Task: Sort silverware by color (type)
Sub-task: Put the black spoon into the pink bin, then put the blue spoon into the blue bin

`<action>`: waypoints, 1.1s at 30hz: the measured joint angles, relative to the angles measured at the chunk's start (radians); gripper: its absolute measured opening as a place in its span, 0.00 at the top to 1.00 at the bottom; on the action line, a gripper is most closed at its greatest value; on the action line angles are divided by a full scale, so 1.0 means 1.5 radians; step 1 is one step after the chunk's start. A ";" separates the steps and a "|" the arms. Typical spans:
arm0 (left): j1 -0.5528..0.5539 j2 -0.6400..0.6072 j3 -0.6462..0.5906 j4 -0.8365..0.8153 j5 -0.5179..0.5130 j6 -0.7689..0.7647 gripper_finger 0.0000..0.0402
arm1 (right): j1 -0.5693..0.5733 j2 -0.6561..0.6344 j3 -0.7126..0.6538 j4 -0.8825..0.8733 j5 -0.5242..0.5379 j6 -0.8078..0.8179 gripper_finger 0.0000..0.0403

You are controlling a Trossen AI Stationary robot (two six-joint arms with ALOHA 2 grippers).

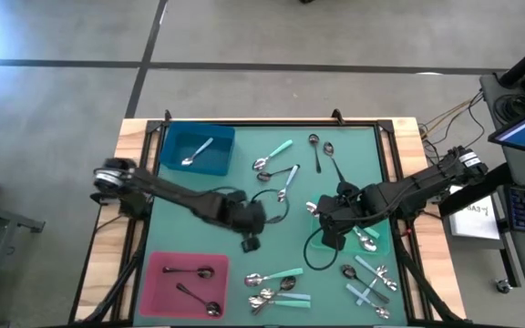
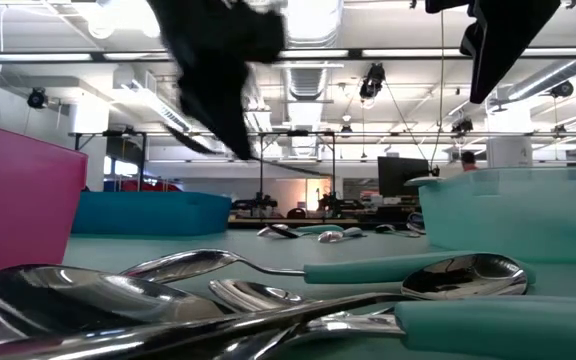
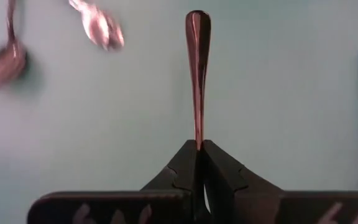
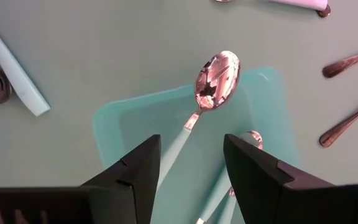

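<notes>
My left gripper [image 1: 249, 239] hangs over the middle of the green mat, shut on a spoon. Only the spoon's slim shiny handle [image 3: 197, 68] shows. My right gripper [image 4: 191, 180] stands open above the pale green tray [image 4: 114, 121] at the mat's right and touches nothing. In that tray lies a mint-handled spoon [image 4: 194, 118], its bowl [image 4: 216, 78] propped on the tray's rim. Loose silverware lies on the mat: a heap [image 1: 276, 290] at the near edge, mint-handled spoons [image 1: 367, 284] at the near right and more spoons [image 1: 285, 169] toward the far side. My left gripper pinches the spoon's handle [image 3: 198, 134] between its two fingertips. The handle runs on beyond the fingertips, in line with the fingers, to its rounded free end [image 3: 197, 22]. The fingers slant down toward the mat. The spoon's bowl is hidden by the gripper, and the spoon is lifted clear.
A blue tray [image 1: 176, 137] with one silver spoon stands at the far left. A pink tray [image 1: 158, 296] with dark-handled spoons stands at the near left. Two dark-handled spoons [image 1: 322, 155] lie near the far edge. Black cables loop above the mat by both grippers.
</notes>
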 joint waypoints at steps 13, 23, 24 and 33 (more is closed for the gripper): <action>-0.289 -0.176 -0.003 -0.278 0.072 -0.487 1.00 | 0.000 0.000 -0.007 0.003 0.035 -0.007 0.59; -0.433 -0.173 -0.061 -0.303 0.165 -0.704 0.96 | 0.000 0.000 -0.012 0.001 0.022 0.050 0.59; -0.435 -0.173 -0.061 -0.304 0.164 -0.707 0.95 | 0.000 0.000 -0.012 0.001 0.008 0.062 0.59; -0.434 -0.173 -0.061 -0.307 0.153 -0.651 0.80 | 0.048 0.000 -0.012 -0.006 -0.038 0.180 0.59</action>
